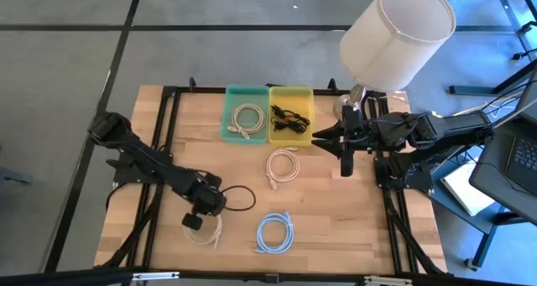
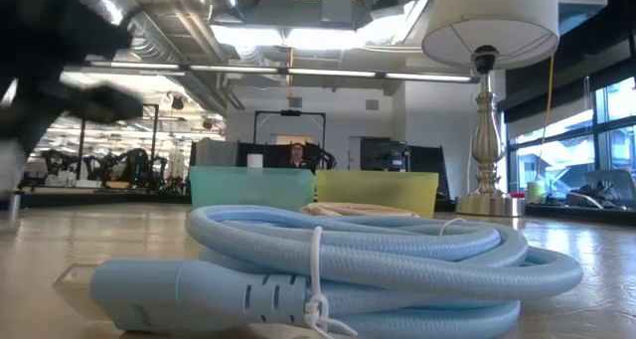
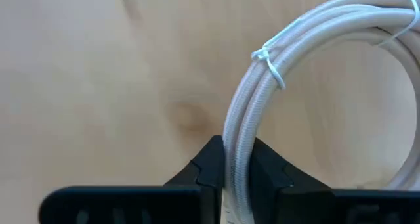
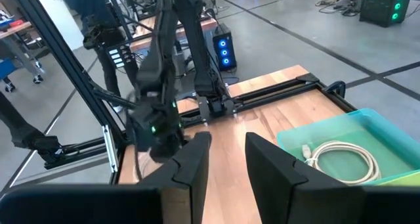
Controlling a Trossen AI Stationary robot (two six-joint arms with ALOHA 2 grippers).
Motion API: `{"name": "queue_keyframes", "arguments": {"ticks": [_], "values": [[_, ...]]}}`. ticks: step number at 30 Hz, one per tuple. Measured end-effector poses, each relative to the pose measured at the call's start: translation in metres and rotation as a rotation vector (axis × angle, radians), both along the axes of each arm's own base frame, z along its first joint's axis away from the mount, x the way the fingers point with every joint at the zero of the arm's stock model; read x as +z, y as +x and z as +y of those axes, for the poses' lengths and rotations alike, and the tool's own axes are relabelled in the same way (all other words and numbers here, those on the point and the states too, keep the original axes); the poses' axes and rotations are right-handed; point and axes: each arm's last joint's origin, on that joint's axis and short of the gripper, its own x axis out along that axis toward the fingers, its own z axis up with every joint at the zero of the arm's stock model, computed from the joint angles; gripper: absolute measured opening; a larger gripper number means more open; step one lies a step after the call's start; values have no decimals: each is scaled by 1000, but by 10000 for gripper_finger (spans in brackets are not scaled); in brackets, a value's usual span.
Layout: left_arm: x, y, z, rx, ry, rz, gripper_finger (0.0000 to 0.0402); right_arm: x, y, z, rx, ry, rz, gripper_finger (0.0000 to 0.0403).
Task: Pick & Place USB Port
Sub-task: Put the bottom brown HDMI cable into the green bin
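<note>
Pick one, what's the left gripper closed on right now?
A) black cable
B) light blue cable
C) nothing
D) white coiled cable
D: in the left wrist view the left gripper has its fingers pinched on the white coiled cable.

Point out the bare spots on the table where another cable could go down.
Free: the wood right of the blue cable, and the left strip beside the green bin. Crowded: the front left, where the left gripper clamps the white cable.
</note>
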Motion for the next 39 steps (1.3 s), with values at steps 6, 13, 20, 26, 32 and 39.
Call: {"name": "queue_keyframes", "arguments": {"ticks": [6,13,20,26,32,39], "values": [[89,14,25,67,140,-185,33,0,0,0,0,1,0,103],[154,21,99,281,293,-435,33,2,0,0,0,6,-18,103],[154,34,191,424,392,-484,33,2,0,3,13,8,-18,103],[135,37,254,478,353,-452,33,1,-1,6,23,22,-15,103],[100,43,292,473,277,-340,33,0,-2,6,19,31,-2,103],[58,52,316,429,244,-207,33,0,-2,6,13,49,-3,103]]}}
